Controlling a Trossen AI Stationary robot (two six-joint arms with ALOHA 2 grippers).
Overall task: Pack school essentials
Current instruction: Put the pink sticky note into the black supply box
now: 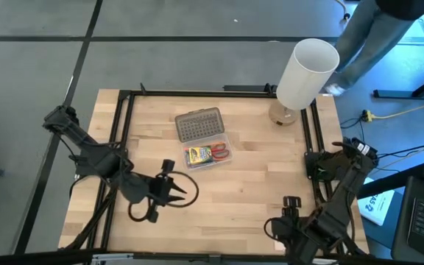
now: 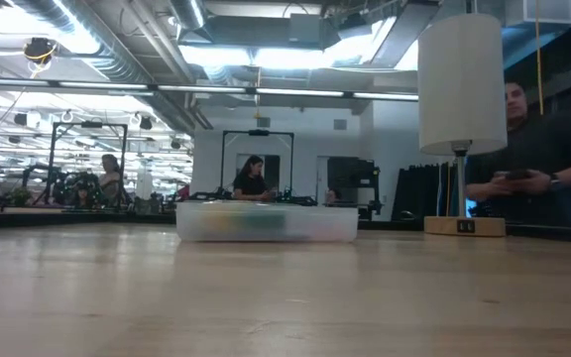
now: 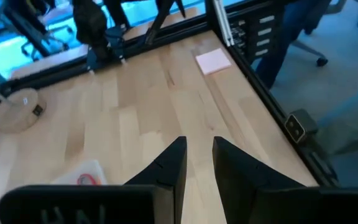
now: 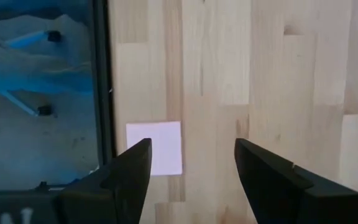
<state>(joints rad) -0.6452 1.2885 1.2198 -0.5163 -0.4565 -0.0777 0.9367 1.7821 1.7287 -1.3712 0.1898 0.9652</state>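
Observation:
The clear plastic case (image 1: pixel 208 156) lies mid-table with its grey dotted lid (image 1: pixel 199 125) swung open toward the far edge. Inside it are the green-and-yellow crayon box (image 1: pixel 197 156) and the red-handled scissors (image 1: pixel 220 153). The pink square pad (image 4: pixel 154 148) lies flat on the wood by the table's near edge rail, also seen as the pink pad (image 3: pixel 213 61). My right gripper (image 4: pixel 191 152) hovers open above the pad, pointing down. My left gripper (image 1: pixel 185 191) is open, near the table's near-left, pointing toward the right side. Pencils and pen do not show.
A tall white cylinder lamp (image 1: pixel 308 72) stands on a round wooden base (image 1: pixel 284 115) at the far right corner. A black rail frame (image 1: pixel 124 110) runs around the table. A person (image 2: pixel 538 164) stands beyond the far right side. Bare wood lies between the case and the near edge.

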